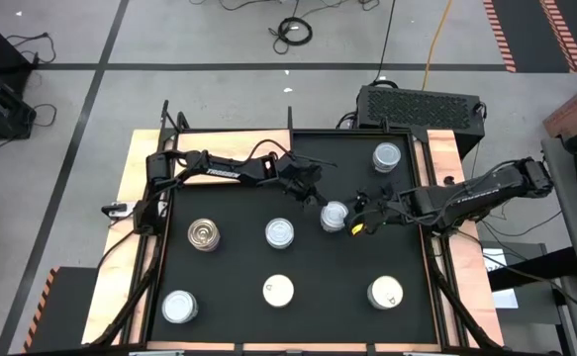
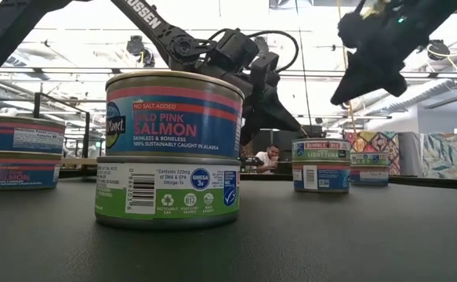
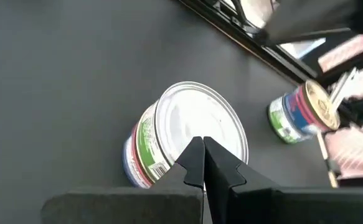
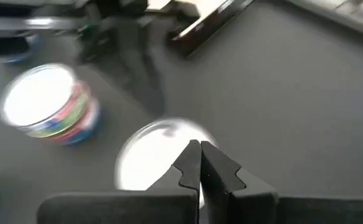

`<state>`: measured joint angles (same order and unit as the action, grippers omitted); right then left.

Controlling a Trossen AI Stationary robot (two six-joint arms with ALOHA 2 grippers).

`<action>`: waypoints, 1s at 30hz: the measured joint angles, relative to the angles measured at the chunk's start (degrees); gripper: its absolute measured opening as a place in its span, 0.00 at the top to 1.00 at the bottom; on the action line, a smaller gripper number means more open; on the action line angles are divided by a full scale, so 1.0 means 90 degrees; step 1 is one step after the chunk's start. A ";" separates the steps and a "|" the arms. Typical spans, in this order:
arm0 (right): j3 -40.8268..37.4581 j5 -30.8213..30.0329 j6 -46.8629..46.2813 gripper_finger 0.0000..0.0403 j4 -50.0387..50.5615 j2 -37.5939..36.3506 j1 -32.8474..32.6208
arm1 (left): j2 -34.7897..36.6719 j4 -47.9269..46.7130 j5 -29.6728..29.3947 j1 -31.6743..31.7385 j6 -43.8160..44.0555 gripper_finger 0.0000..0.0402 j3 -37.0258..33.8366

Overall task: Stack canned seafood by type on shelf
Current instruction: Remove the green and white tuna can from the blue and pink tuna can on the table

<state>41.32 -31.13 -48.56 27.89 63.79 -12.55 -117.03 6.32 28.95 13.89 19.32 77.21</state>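
We count seven tin positions on the black mat (image 1: 239, 287) in the high view. One tin (image 1: 203, 234) has a gold top. Six have pale tops: far right tin (image 1: 387, 156), centre tin (image 1: 335, 217), middle tin (image 1: 280, 233), and three in the near row (image 1: 179, 307), (image 1: 278, 291), (image 1: 385, 292).

In the low view the nearest position is a stack of two. The upper can (image 2: 174, 116) reads "NO SALT ADDED", "PINK SALMON", "SKINLESS & BONELESS", "100% SUSTAINABLY CAUGHT IN ALASKA". The lower can (image 2: 168, 191) reads "Contains 220mg of DHA & EPA Omega-3s". A farther can (image 2: 321, 164) reads "BUMBLE BEE" and "LIGHT TUNA". A second stack (image 2: 20, 153) stands at the low view's left edge, with "SALMON" on its lower can.

The left gripper (image 1: 315, 194) hangs just above and beside the centre tin, fingers pressed together, grasping nothing. The right gripper (image 1: 359, 216) sits just on that tin's other side, fingers likewise pressed together and empty.

A light wooden board (image 1: 140, 158) shows around the mat's edges.
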 joint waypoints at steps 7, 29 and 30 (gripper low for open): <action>0.0286 -0.0342 0.0465 1.00 -0.0287 -0.0088 -0.0256 | 0.0043 -0.0345 -0.0250 -0.0111 -0.0860 0.89 -0.0002; -0.0125 0.1381 0.0271 1.00 0.0012 -0.0086 -0.0685 | 0.0129 -0.2255 -0.1940 -0.0540 -0.1929 0.41 0.1154; -0.0251 0.1615 0.0279 1.00 -0.0089 -0.0085 -0.0692 | 0.0107 -0.2196 -0.1940 -0.0486 -0.1785 0.41 0.1154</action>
<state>39.06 -16.60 -46.05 27.08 63.02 -18.78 -116.07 -13.44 11.49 9.51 3.26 87.59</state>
